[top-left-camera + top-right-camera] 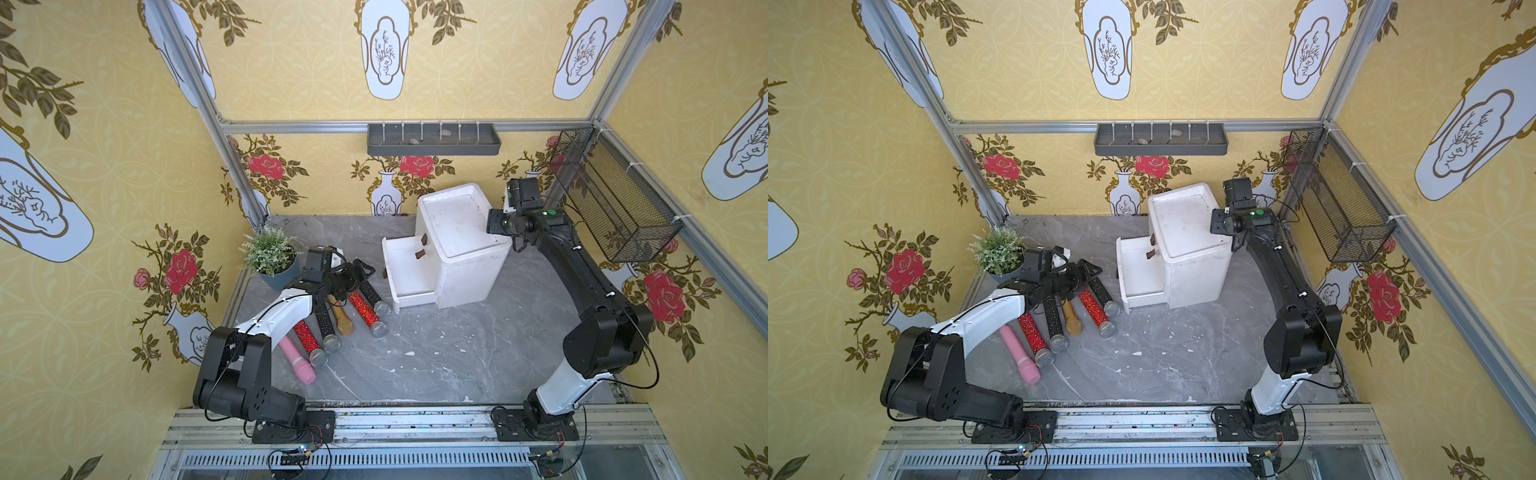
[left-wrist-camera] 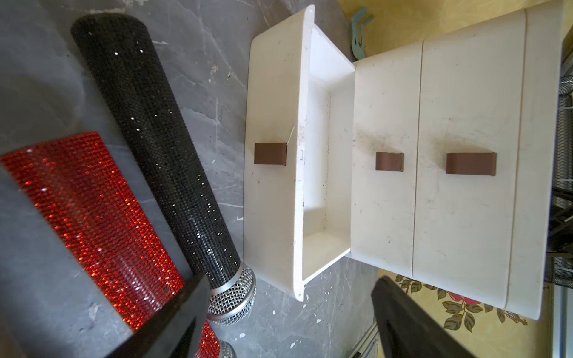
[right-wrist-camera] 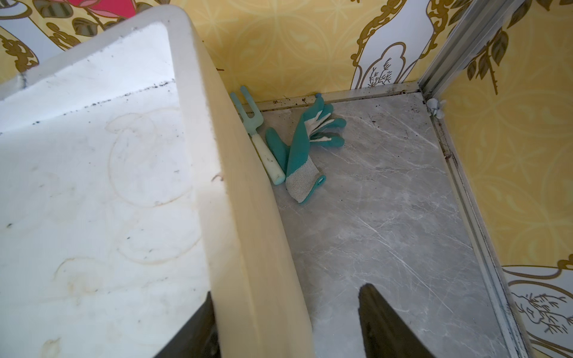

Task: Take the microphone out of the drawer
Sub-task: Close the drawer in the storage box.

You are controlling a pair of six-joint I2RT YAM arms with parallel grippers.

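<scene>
Bottom drawer [image 2: 273,217] of the white cabinet [image 1: 465,257] stands pulled out, with no microphone visible inside. Six lie in a row on the marble table [image 1: 457,353]; the black rhinestone microphone [image 2: 155,139] is nearest the drawer. Over it hovers the left gripper [image 1: 363,270], jaws apart and empty. The right gripper [image 3: 288,291] straddles the cabinet's top edge, unclenched. Judgement: rigid, light, prone to roll; studded barrel should give friction — take it mid-barrel, crosswise, not by the mesh head.
</scene>
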